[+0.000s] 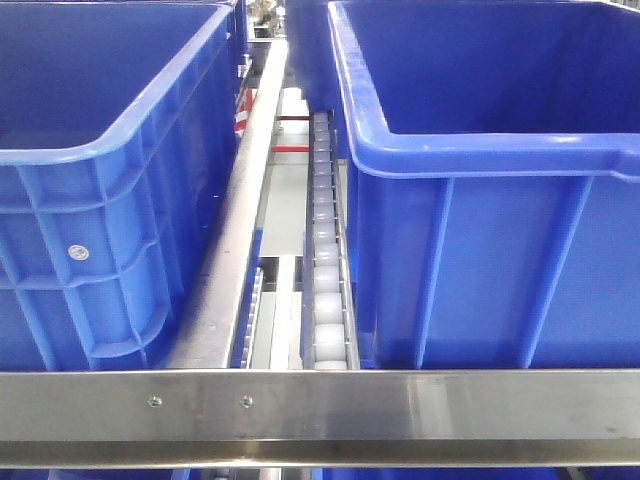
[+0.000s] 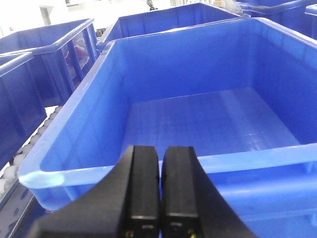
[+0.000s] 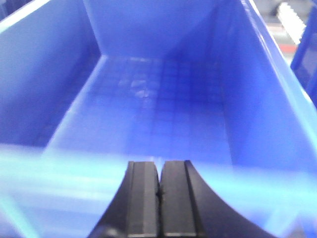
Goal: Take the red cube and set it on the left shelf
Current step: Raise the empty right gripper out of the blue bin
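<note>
Both black hands, left (image 2: 160, 191) and right (image 3: 159, 198), are closed on nothing above blue crates (image 2: 208, 124) on the shelf (image 1: 320, 405).

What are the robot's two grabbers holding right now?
Nothing. The left gripper and the right gripper are both shut with no cube between the fingers. Each points at an empty blue crate.
</note>
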Controlling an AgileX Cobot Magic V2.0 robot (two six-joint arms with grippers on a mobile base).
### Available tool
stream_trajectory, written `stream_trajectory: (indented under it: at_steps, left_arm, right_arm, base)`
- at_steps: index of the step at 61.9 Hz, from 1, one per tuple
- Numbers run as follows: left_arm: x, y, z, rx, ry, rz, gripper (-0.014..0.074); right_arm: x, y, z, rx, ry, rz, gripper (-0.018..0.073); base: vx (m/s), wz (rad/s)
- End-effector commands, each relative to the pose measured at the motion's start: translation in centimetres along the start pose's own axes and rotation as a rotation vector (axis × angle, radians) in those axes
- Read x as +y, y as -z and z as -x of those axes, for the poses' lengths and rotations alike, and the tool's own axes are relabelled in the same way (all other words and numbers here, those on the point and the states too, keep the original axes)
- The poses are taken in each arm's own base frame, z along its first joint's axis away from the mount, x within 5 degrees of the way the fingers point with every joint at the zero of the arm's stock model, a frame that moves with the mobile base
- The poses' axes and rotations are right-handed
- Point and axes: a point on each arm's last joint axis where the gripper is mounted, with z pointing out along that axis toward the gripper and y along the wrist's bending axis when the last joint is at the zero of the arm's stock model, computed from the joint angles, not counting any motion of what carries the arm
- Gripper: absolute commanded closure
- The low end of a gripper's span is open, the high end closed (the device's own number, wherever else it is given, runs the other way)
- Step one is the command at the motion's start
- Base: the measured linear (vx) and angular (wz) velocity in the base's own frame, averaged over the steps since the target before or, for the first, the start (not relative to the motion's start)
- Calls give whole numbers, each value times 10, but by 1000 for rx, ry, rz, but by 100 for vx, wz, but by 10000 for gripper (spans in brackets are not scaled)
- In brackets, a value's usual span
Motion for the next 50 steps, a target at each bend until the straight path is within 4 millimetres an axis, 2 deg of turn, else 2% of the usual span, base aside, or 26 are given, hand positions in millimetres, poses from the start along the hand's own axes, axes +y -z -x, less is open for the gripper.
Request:
stream_trajectory:
  at_steps: [1,12,23,50]
  left_arm:
    - [0,0,1,-69,5,5,491]
    - [0,0,1,-69,5,5,491]
    - [0,0,1,-69,5,5,491]
    - [0,0,1,-69,5,5,491]
  right_arm:
    - [-1,8,7,-166,-6,-11,504]
    - [-1,15,-8,-200,-28,-8,504]
    - [-1,21,-6,-248,-23,-5,504]
    - [-1,21,-6,-241,-24,-5,504]
  base:
    - [0,0]
    - [0,0]
    - [0,0]
    - [0,0]
